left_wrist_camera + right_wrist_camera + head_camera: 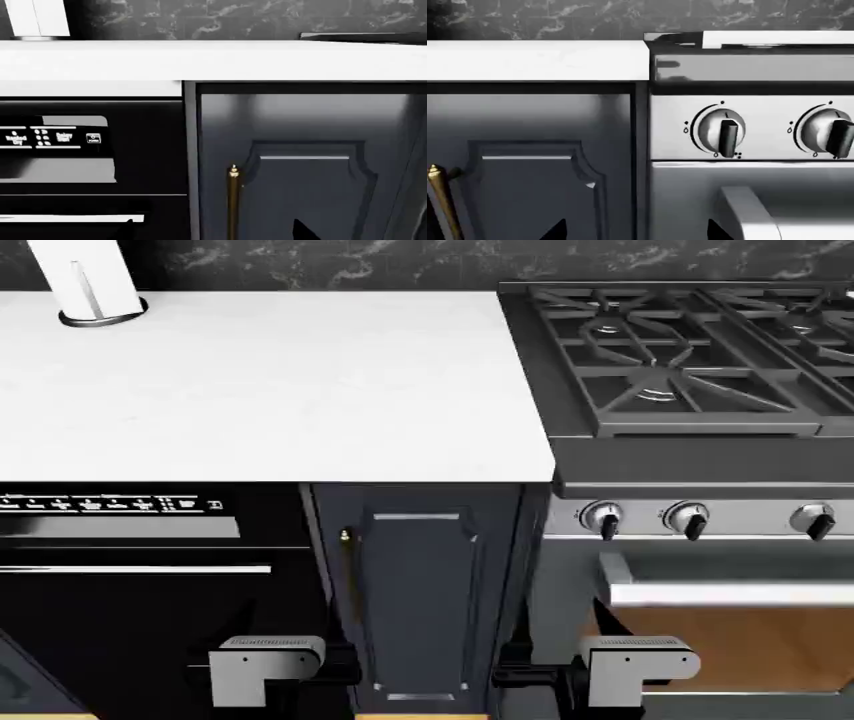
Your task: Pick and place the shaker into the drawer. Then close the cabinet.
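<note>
Nothing is showing as done: neither shaker nor drawer is appearing in any view. Both arms are waiting low, on either side of the narrow panelled door. Finger opening: cannot tell, tips barely showing.

The white counter fills the upper left and centre of the head view, with wide bare room across it. Its one obstacle is a paper-towel roll standing in the far upper-left corner against the dark marble wall, which shuts off the top edge. At upper right the stove grates stand raised, touching the counter's right edge. Below the counter, the front is a shut wall: dishwasher at lower left, narrow door at centre, oven with knobs at lower right. Two grey arm links stand close before that front, flanking the door.
</note>
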Controlling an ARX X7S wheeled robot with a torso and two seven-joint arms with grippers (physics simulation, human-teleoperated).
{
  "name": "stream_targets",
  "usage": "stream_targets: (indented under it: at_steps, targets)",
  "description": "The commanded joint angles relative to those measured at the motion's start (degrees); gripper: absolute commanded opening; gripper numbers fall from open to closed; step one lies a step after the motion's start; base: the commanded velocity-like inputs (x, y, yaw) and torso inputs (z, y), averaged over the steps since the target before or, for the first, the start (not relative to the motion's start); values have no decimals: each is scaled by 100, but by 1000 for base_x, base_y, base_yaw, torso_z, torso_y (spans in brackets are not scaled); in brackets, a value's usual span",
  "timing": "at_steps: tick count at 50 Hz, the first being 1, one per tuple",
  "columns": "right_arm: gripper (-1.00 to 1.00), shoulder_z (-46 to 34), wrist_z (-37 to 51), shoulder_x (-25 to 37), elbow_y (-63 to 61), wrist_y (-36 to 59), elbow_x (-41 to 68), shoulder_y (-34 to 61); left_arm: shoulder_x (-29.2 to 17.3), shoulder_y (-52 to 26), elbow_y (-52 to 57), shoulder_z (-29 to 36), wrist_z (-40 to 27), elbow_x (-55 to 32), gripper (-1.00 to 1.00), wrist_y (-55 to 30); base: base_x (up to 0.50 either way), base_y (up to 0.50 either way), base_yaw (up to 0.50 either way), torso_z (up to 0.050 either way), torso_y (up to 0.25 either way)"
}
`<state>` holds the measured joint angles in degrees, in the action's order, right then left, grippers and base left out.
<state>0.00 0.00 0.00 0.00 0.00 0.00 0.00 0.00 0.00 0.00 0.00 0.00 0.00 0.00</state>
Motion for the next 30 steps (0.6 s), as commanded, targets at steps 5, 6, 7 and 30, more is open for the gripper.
stream_targets:
  at_steps: [5, 6, 7, 30]
  targets:
    - [100, -241, 214, 181, -22, -77, 116, -27, -191, -108, -100, 250, -200, -113, 100, -279, 0, 0, 0, 0, 0]
    - [100, -297, 258, 202, -9, -61, 48, -19, -209, -91, -80, 248, -207, -158, 100, -287, 0, 0, 0, 0, 0]
    - [100, -366, 289, 220, -2, -84, -20, -24, -227, -65, -46, 244, -206, -208, 100, -295, 0, 0, 0, 0, 0]
    - [100, -725, 627, 429, 50, -177, -45, 19, -467, 31, 53, 472, -370, -435, 100, -194, 0, 413, 0, 0, 0]
